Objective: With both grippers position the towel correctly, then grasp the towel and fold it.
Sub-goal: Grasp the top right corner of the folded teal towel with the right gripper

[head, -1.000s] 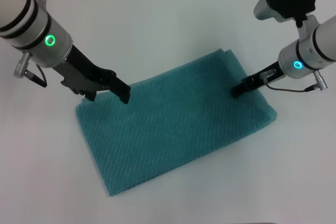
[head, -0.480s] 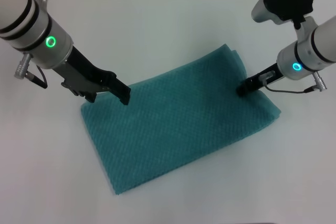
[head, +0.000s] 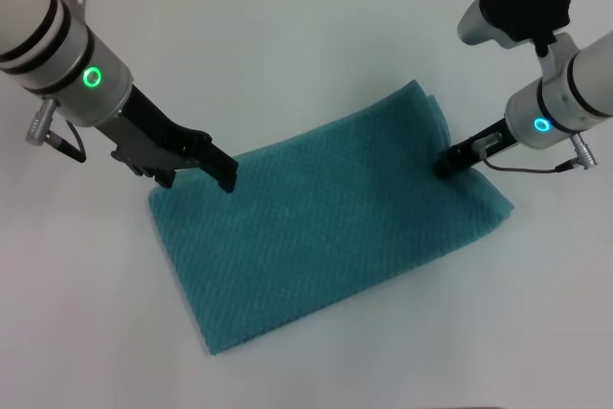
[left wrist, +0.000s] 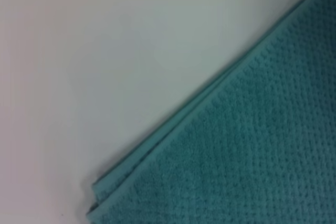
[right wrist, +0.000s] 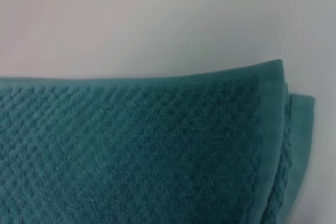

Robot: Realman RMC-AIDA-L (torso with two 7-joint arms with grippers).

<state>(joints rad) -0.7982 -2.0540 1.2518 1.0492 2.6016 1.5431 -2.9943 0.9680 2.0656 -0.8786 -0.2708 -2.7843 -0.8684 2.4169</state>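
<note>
White table (head: 306, 35) is filling the view; no writing legible. Teal towel (head: 326, 227), doubled in layers, is lying flat at centre, running diagonally near-left to far-right. Left gripper (head: 226, 175) is hovering above its far-left edge, right gripper (head: 444, 166) resting on its right end; finger state: left open, right closed on the towel.

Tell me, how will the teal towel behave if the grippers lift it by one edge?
The towel is probably floppy: it lies flat and is doubled in layers, so it should drape and sag. Its layers sit offset at the corner, so they may separate. The waffle weave likely grips rather than slips.
</note>
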